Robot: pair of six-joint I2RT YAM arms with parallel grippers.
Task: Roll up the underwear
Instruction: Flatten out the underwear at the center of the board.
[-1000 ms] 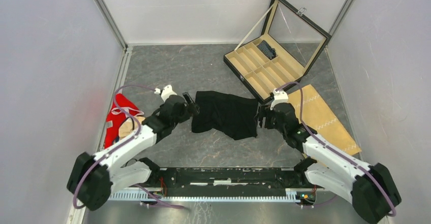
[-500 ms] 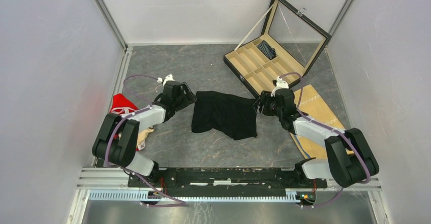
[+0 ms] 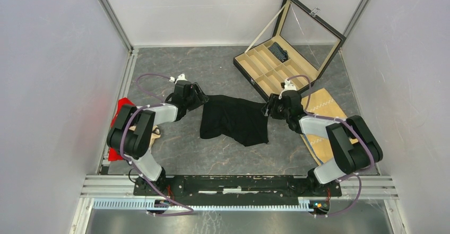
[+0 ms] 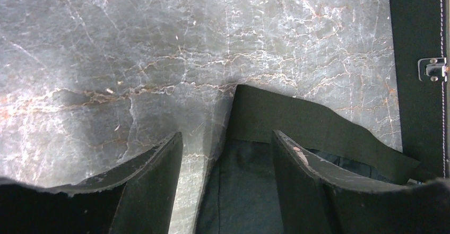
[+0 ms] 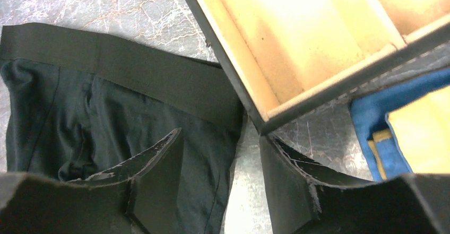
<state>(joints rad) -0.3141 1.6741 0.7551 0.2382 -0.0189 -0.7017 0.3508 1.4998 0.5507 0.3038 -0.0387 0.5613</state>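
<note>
**Grippers.** The left gripper stands with its jaws partly apart, straddling one waistband corner of the plain black fabric briefs. In the left wrist view the left gripper has that corner lying between its fingers, with a gap on both sides and nothing pinched. The right gripper is likewise partly apart and holds nothing. In its own view the right gripper has one finger over the briefs and the other over bare table.

**Position.** The right gripper sits just beside the near corner of the open black case with tan-lined compartments. The briefs lie flat on the grey marbled table, their waistband end almost touching that same corner. The left gripper is at the end of the briefs away from the case.

**Progress.** The black briefs are unrolled and not yet gripped. A dark striped bundle lies in a compartment of the case and is judged to be a finished roll. Gripping and rolling the black pair remain.

**Change.** A second earlier both arms were held higher. Now their elbows are lower and further forward. Both grippers have shifted towards the waistband corners. The briefs have barely moved.
</note>
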